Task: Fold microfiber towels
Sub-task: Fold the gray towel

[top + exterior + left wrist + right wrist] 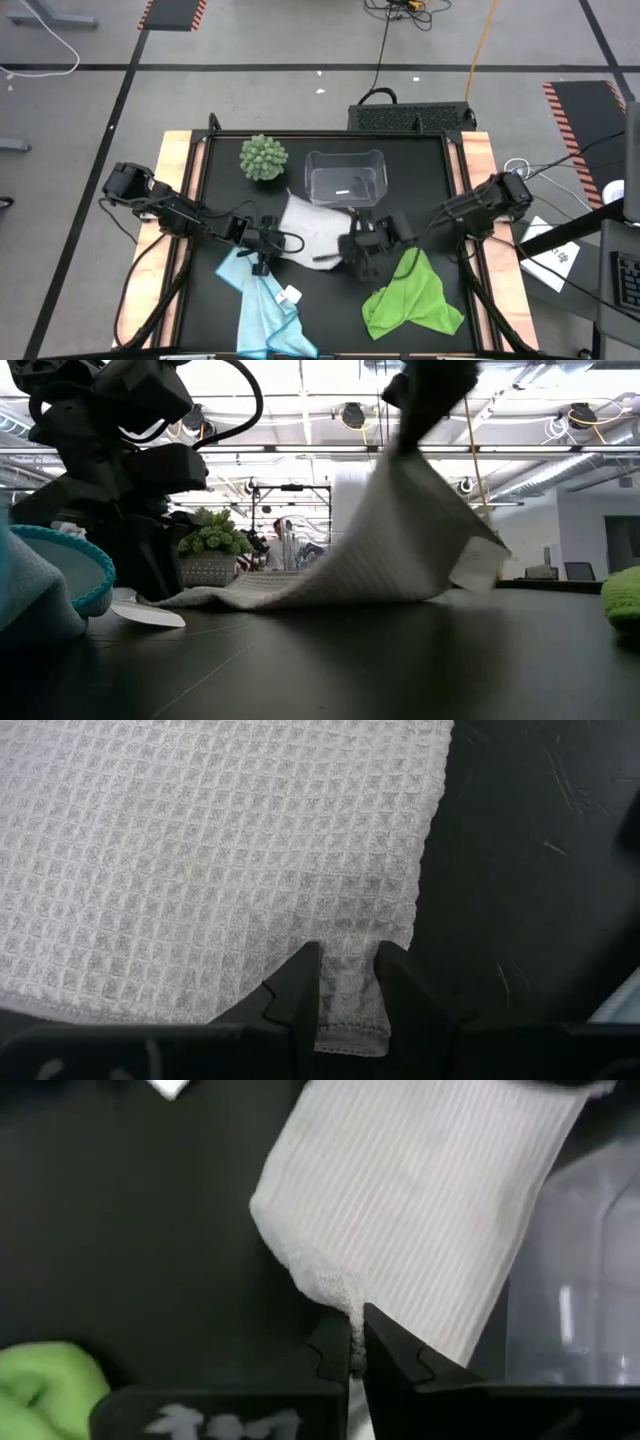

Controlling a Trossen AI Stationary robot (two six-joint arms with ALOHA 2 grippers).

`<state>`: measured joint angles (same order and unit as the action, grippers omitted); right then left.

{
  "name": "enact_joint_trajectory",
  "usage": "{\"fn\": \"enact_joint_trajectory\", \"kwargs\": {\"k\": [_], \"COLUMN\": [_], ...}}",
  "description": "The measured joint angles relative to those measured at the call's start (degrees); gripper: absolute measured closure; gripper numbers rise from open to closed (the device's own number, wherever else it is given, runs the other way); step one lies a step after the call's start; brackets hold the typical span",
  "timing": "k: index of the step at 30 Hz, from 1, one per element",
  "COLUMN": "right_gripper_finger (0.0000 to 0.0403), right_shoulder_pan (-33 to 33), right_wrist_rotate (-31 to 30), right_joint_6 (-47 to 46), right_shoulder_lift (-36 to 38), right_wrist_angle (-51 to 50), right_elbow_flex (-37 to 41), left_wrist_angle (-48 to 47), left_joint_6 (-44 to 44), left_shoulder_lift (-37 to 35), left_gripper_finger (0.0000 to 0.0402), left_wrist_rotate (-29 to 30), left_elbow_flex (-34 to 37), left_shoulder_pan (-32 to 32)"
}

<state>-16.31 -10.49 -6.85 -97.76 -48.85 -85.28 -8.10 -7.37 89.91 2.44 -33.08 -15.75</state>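
Observation:
The white waffle-weave towel (310, 228) lies in the middle of the black table, in front of the clear bin. My left gripper (272, 243) is slightly open over its near left corner. My right gripper (352, 246) is shut on its near right corner, raised above the table. The light blue towel (265, 305) with a white tag lies crumpled at the near left. The lime green towel (410, 300) lies crumpled at the near right. My left gripper has the white towel's corner (350, 990) unpinched between its two fingers, low by the table; the cloth spreads flat beyond the fingertips. My right gripper pinches the towel's other near corner (345, 1300) between its two fingers. That corner is lifted, and the cloth slopes down from it to the table (300, 590).
A clear plastic bin (345, 180) stands at the far middle of the table. A round green spiky plant (263, 157) stands to its left. The table's wooden side rails (175, 200) run along both edges.

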Motion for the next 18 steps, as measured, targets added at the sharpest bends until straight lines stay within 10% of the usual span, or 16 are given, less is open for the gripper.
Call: {"fn": "enact_joint_trajectory", "kwargs": {"k": [18], "right_gripper_finger": [0.0399], "right_shoulder_pan": [9.9], "right_wrist_rotate": [19.82], "right_joint_6": [17.7], "right_shoulder_lift": [-15.12], "right_wrist_angle": [2.02], "right_elbow_flex": [-16.57], "left_wrist_angle": [0.15], "left_joint_6": [1.06], "left_shoulder_lift": [0.0], "left_gripper_finger": [0.0289], "left_wrist_rotate": [-0.5], "left_elbow_flex": [0.02], "left_shoulder_pan": [-0.02]}}
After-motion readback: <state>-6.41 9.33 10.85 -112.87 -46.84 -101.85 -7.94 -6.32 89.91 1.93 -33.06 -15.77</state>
